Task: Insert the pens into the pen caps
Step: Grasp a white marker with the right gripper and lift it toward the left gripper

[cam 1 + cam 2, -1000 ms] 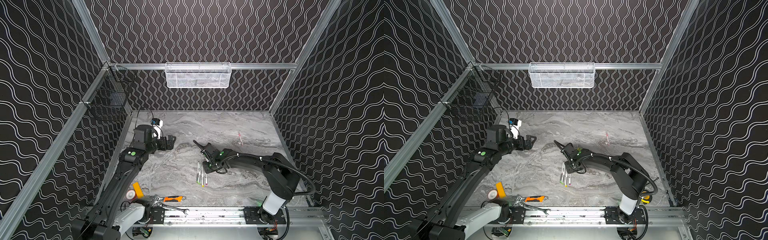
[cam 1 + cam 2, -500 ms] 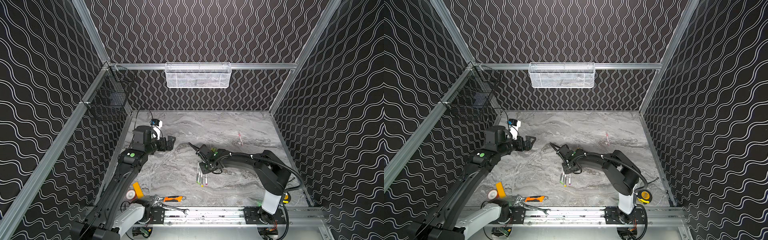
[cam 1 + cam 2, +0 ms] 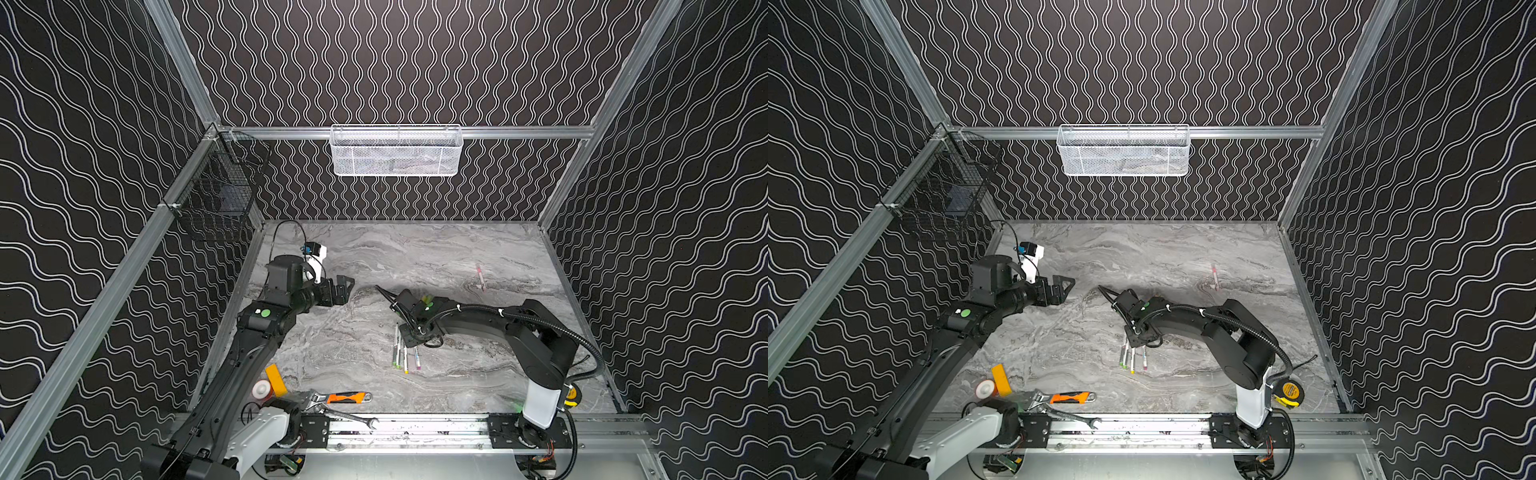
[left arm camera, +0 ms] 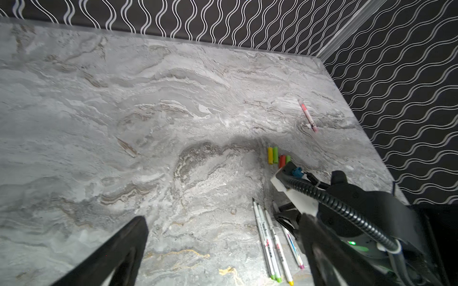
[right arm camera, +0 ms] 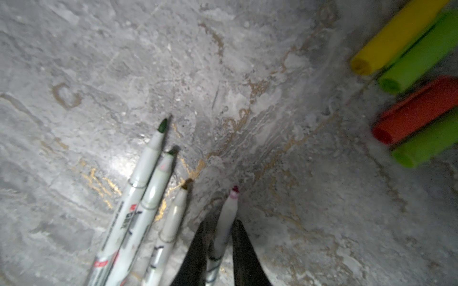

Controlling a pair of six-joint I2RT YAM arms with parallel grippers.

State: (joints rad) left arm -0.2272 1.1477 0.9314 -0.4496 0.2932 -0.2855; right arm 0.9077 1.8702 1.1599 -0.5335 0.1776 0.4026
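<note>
right gripper (image 5: 221, 224): pinching red-tipped pen (image 5: 226, 210), barrel's rear cut off | left gripper (image 4: 222, 218): spread wide | pen caps (image 4: 275, 155): one green half hidden

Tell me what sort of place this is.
Probably a robot test cell: two arms mounted on a metal rail, patterned walls in an aluminium frame, and a wire basket hung above the marble-look tabletop.
</note>
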